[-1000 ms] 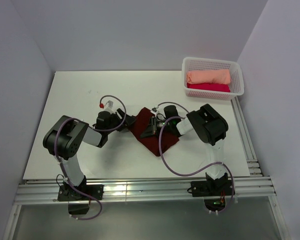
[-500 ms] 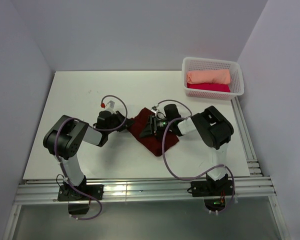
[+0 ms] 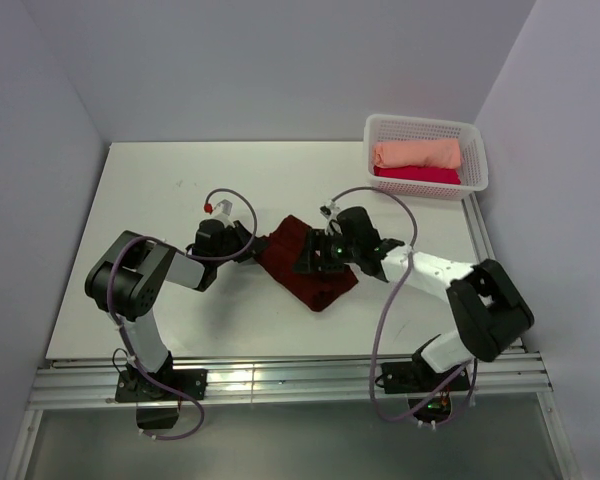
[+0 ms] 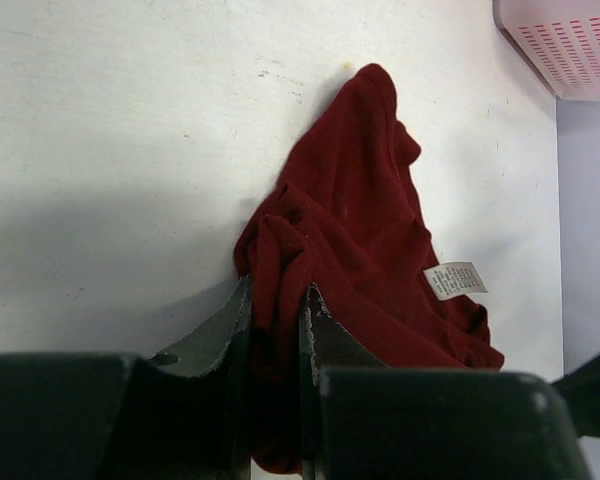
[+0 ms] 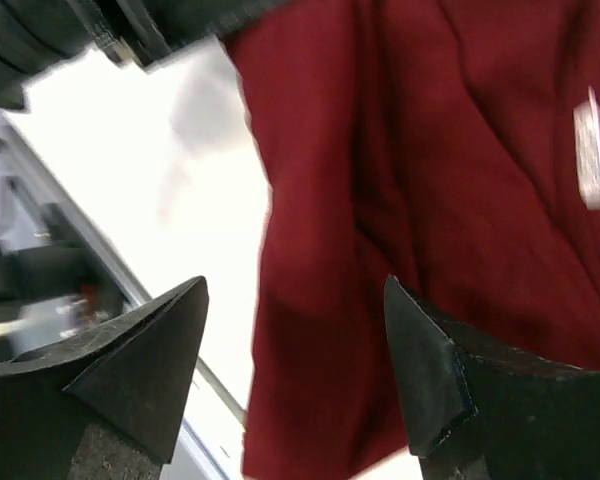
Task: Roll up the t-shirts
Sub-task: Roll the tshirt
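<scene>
Peach t-shirt point(image 3: 416, 153) and crimson-pink t-shirt point(image 3: 417, 175) lay rolled in white plastic basket point(image 3: 479, 172). Dark maroon cloth t-shirt point(image 3: 292, 258) lay crumpled, unrolled; left gripper point(image 4: 275, 300) pinched its fold, right gripper point(image 5: 295, 290) spread above.

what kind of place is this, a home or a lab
Most likely a robotics lab test cell: a left arm and right arm bolted to an aluminium rail, a white table boxed in by plain walls, one maroon t-shirt on it.
</scene>
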Tool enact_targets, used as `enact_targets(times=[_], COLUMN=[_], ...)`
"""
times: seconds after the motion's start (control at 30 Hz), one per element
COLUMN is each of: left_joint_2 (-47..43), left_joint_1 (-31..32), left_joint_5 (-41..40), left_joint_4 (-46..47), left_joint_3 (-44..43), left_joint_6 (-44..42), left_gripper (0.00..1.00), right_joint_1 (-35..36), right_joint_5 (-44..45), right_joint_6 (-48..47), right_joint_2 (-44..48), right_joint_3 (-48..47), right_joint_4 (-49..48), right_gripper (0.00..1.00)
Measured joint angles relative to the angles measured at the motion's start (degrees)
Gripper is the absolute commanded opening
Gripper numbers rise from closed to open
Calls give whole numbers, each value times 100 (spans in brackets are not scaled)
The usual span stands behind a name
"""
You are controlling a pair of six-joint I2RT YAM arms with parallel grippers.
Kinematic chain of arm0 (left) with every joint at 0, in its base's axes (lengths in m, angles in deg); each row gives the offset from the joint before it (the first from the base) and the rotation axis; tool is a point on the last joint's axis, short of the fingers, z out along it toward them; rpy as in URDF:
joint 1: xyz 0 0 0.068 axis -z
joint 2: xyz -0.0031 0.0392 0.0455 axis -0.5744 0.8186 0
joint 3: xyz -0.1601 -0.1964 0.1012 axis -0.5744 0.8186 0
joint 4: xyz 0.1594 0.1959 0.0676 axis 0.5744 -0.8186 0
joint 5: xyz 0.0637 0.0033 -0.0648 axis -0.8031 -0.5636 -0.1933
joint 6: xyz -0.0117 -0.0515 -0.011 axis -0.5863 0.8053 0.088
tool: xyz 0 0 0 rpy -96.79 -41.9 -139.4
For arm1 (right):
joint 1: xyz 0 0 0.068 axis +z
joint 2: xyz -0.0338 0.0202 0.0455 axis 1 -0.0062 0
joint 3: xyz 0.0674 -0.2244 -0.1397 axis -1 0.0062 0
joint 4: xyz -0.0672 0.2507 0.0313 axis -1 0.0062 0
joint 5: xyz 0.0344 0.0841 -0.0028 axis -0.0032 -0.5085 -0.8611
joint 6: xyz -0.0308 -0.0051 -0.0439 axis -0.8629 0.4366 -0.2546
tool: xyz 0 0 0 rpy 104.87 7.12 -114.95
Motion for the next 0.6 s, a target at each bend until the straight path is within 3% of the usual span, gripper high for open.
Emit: enact_targets(times=[0.2, 0.4, 0.5, 0.6], left_joint_2=[0, 0, 0, 0], left_joint_1=[0, 0, 0, 0], left_joint_5=[11, 15, 15, 15], left_joint_4=[4, 7, 4, -4], left_joint_3=[0, 0, 0, -2], left_joint_6=[-15, -13, -15, -15], left_gripper=[0, 0, 0, 0], right_joint_1=[625, 1235, 1456, 1591], right_joint_5=[1274, 2116, 2369, 2505], right_joint_6=[-186, -348, -374, -385], right_joint_2=[837, 942, 898, 833], right_joint_3=[319, 297, 299, 315], right_joint_4=[824, 1276, 1399, 1394], right_gripper=[78, 75, 69, 47])
